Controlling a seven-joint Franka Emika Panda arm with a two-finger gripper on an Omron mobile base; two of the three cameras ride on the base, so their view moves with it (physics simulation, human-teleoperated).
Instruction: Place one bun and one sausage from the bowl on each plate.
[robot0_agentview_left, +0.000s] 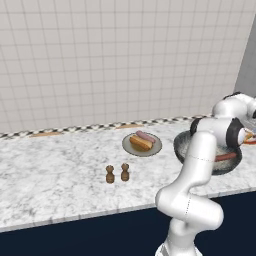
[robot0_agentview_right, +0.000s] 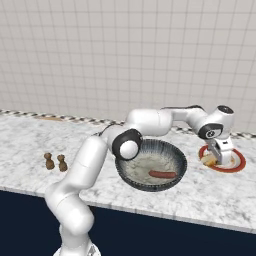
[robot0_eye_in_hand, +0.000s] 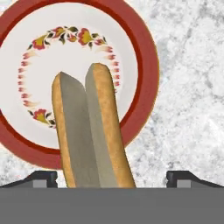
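Gripper (robot0_eye_in_hand: 112, 178) over red-rimmed plate (robot0_eye_in_hand: 146, 65), dark fingertips (robot0_eye_in_hand: 43, 178) spread wide, clear of bun (robot0_eye_in_hand: 107, 131). Bun: split golden roll, grey cut faces, lying on glossy floral plate. Dark speckled bowl (robot0_agentview_right: 176, 157) holds one reddish-brown sausage (robot0_agentview_right: 162, 174). Grey plate (robot0_agentview_left: 155, 148) carries bun and sausage. Counter (robot0_agentview_left: 60, 165): mottled white marble.

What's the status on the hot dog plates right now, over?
Hand open over the red-rimmed plate, bun lying on it. Grey plate has both. One sausage left in the bowl. Nothing blocking.
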